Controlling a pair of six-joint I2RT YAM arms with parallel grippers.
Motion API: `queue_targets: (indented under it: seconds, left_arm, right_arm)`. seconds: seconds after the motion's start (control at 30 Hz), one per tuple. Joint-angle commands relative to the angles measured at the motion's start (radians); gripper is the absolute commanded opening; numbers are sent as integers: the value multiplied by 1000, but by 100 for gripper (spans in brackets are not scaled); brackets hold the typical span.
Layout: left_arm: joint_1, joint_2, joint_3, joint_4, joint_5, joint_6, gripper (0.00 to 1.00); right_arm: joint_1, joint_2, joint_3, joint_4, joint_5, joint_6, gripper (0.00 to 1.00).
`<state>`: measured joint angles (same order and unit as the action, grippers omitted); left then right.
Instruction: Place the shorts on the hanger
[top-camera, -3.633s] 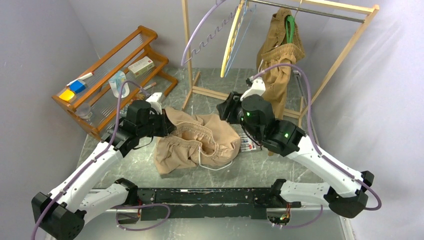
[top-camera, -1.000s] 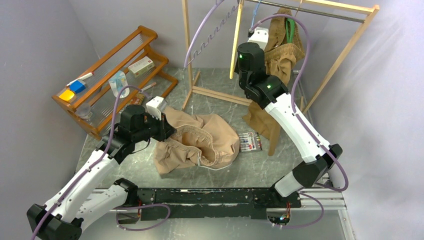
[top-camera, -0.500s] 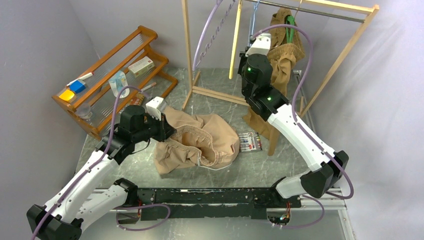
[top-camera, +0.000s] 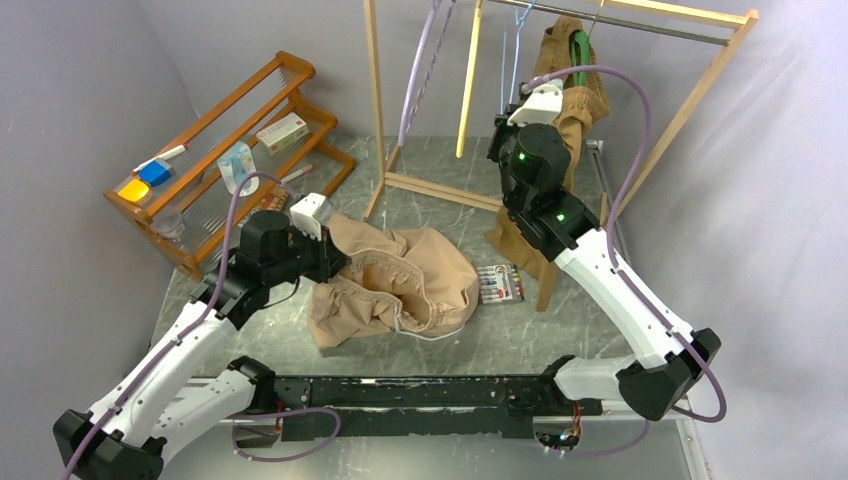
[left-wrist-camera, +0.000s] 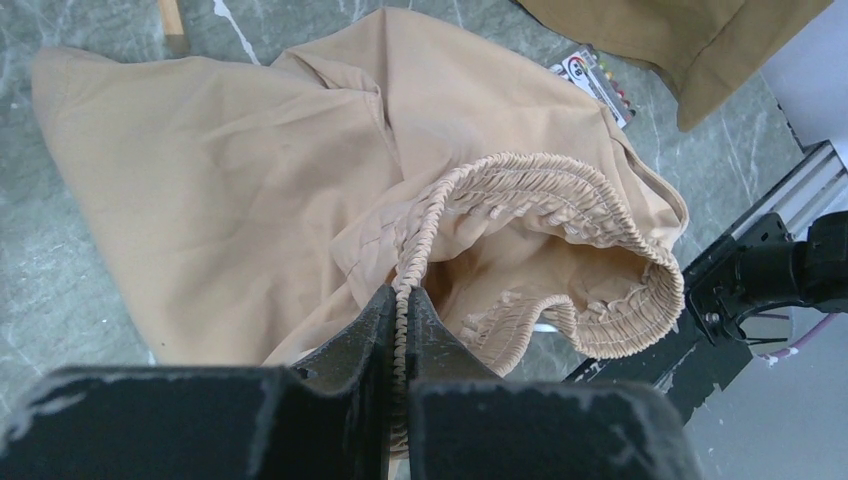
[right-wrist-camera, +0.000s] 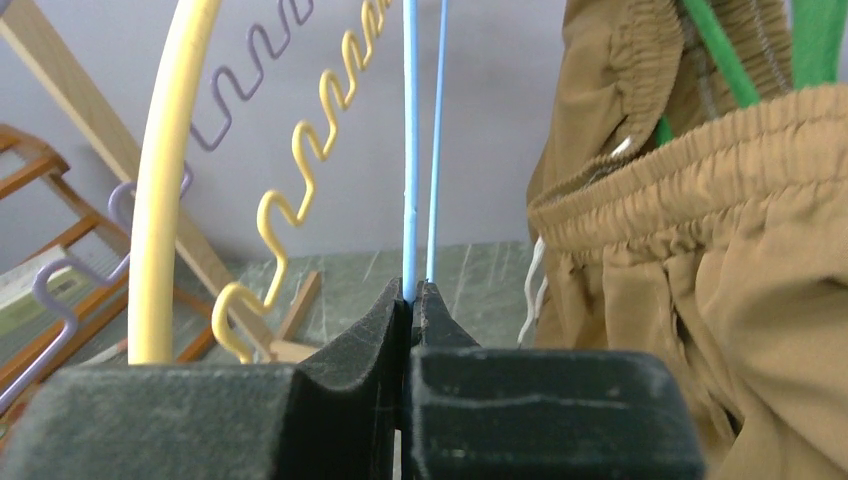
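Handling guess: shorts soft, light, floppy; best hold at elastic waistband, where left claw pinches. Also hanger thin, stiff, probably slippery; right claw pinches its wire.

walls: pale grey | tabletop: grey-green marble | wooden shelf: far left | wooden clothes rack: back

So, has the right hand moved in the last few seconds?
Yes: the right hand rose from beside the shorts to the wooden rack, now pinching the blue hanger.
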<state>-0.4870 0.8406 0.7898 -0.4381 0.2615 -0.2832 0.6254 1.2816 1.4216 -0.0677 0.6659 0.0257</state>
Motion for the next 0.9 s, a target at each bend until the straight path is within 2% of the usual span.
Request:
queue_targets:
  seconds: [0.0,0.33,0.5,0.87]
  left_arm:
    - [11,-12,-3,32,-58,16,7]
    - [19,1,-2,15,-115,13,7]
    - [19,17,7,4,-153,-9,7]
    - [30,131,71,-12,-55,-62,7]
  right_arm:
    - [-4,-53,-22,-146,-63,104,0]
    - [-3,-190,-96,-527,-198,314,0]
    - [-2,-294,-165,-692,-292,356,0]
    - [-3,-507,-265,-782,-484,338,0]
